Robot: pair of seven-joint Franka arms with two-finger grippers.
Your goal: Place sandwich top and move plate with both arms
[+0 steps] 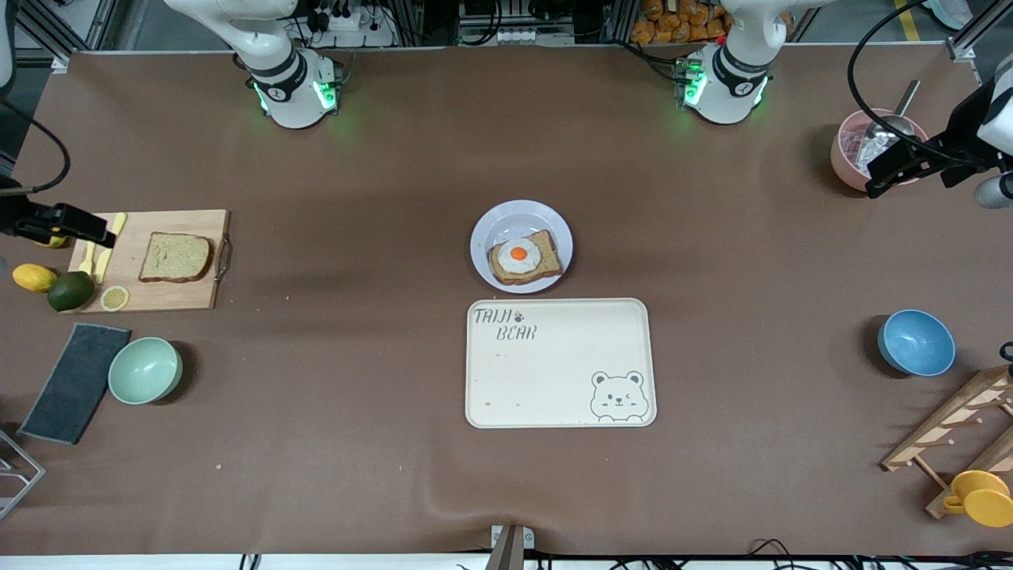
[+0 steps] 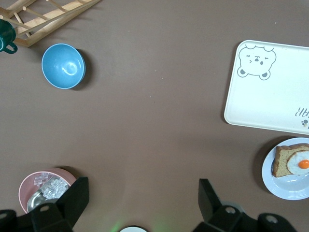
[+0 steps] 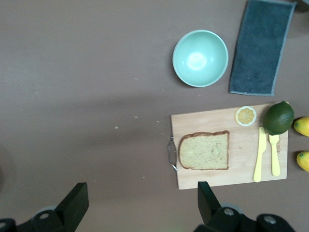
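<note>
The sandwich top [image 1: 175, 257], a plain tan bread slice, lies on a wooden cutting board [image 1: 162, 294] toward the right arm's end of the table; it also shows in the right wrist view [image 3: 204, 150]. The plate [image 1: 506, 218] sits mid-table and carries a bread slice with a fried egg [image 1: 524, 257]; the plate also shows in the left wrist view [image 2: 289, 186]. My right gripper [image 1: 99, 232] [image 3: 143, 198] hangs open and empty, high by the cutting board. My left gripper [image 1: 878, 178] hangs open and empty, high by a pink bowl [image 2: 143, 198].
A cream bear tray [image 1: 554, 364] lies just nearer the front camera than the plate. A mint bowl [image 1: 145, 370], dark cloth [image 1: 75, 382], lemon, avocado and yellow cutlery are near the board. A pink bowl with a scoop [image 1: 851, 158], a blue bowl [image 1: 916, 342] and a wooden rack [image 1: 957, 427] stand at the left arm's end.
</note>
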